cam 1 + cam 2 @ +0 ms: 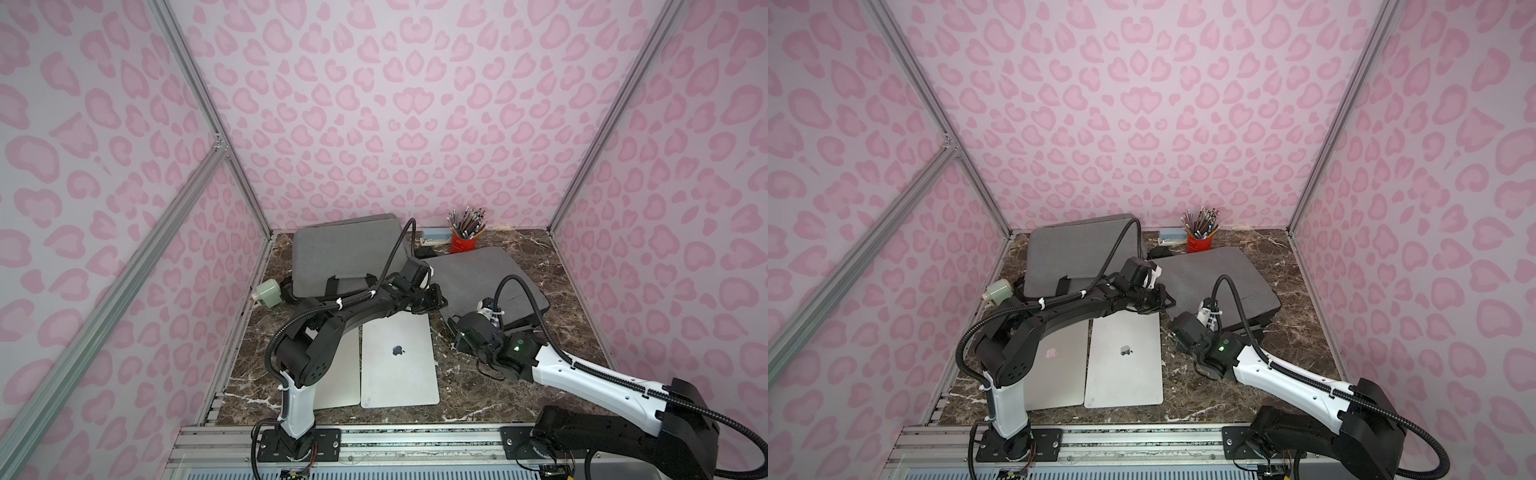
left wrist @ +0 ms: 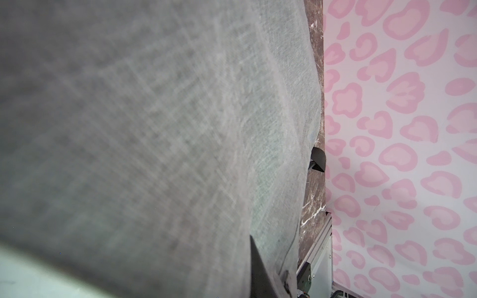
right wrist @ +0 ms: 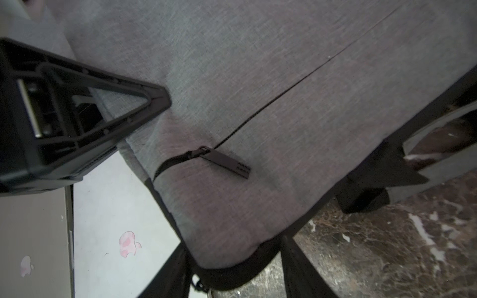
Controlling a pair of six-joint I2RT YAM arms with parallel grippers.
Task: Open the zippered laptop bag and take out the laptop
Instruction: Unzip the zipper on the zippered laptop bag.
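A grey laptop bag point(image 1: 478, 278) point(image 1: 1217, 282) lies at the right, its front-pocket zip pull point(image 3: 224, 161) lying flat on the fabric. My left gripper point(image 1: 436, 301) point(image 1: 1163, 299) is shut on this bag's near left edge; its black finger point(image 3: 157, 98) presses the cloth, and the left wrist view is filled by grey fabric point(image 2: 154, 129). My right gripper point(image 1: 453, 328) point(image 3: 233, 243) is open, its fingers straddling the bag's black-trimmed near corner, next to a small zip slider point(image 3: 198, 283). Two silver laptops point(image 1: 399, 361) point(image 1: 340, 374) lie flat in front. The bag's inside is hidden.
A second grey bag point(image 1: 349, 249) lies at the back left. A red cup of pencils point(image 1: 463, 243) and a pale blue box point(image 1: 436, 237) stand at the back wall. A pale green jar point(image 1: 268, 293) sits at the table's left edge. Pink patterned walls enclose three sides.
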